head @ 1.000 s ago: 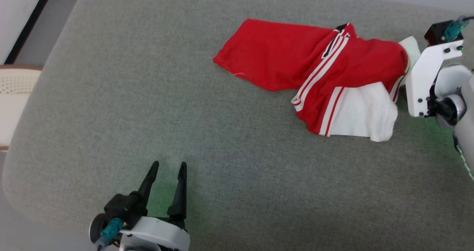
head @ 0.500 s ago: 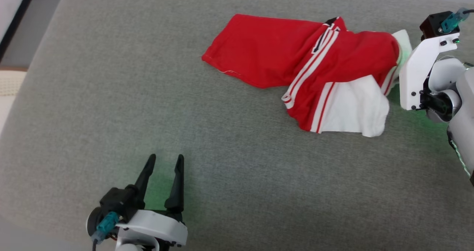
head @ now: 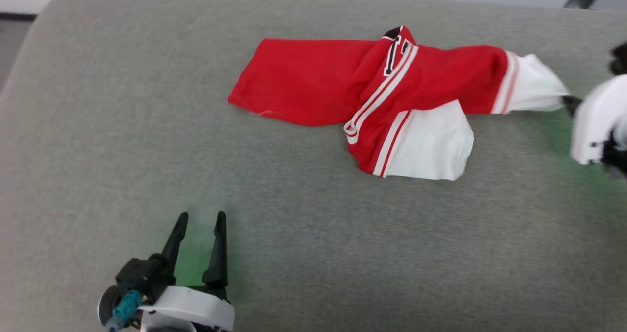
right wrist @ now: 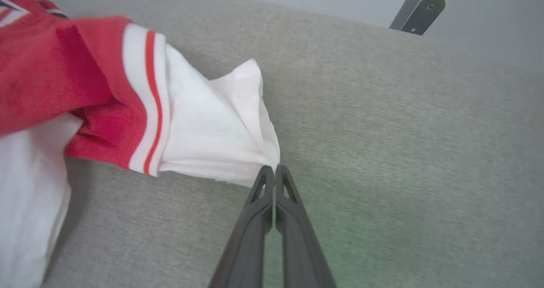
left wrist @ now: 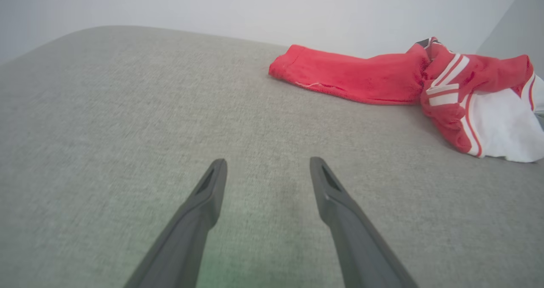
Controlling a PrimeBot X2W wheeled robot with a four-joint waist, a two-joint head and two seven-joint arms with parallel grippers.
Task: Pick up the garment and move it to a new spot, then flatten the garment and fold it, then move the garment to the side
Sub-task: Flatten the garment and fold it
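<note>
**Change from the frame one second earlier.** The white sleeve end [head: 534, 84] of the garment [head: 313, 80] was bunched against the red cloth and is now drawn out rightward into a taut point. The right gripper [head: 568, 100] was standing beside that bunch and now sits at the tip of the point. The head camera has also swung, so I read the shift of the whole scene as camera motion, not cloth motion.

**Right arm.** In the head view it enters at the right edge, blurred, with its fingers aimed left at the sleeve. In the right wrist view the two dark fingers [right wrist: 255, 220] are pressed together, pinching the corner of white fabric just above the grey upholstered surface [head: 122, 126].

**Left arm.** The left gripper [head: 201, 219] is low at the left of the head view with its fingers pointing up the frame. They are spread wide with nothing between them, well apart from the garment.

**Garment.** It lies crumpled on the grey surface, upper centre to right in the head view. The red body is to the left, a white-striped band crosses the middle, and a white panel spreads toward the near side.

**Writing.** Black block characters with a white outline show at the top fold — partly folded under, so I cannot read them.

**Background.** A metal bracket [right wrist: 418, 7] shows beyond the far edge of the surface.
</note>
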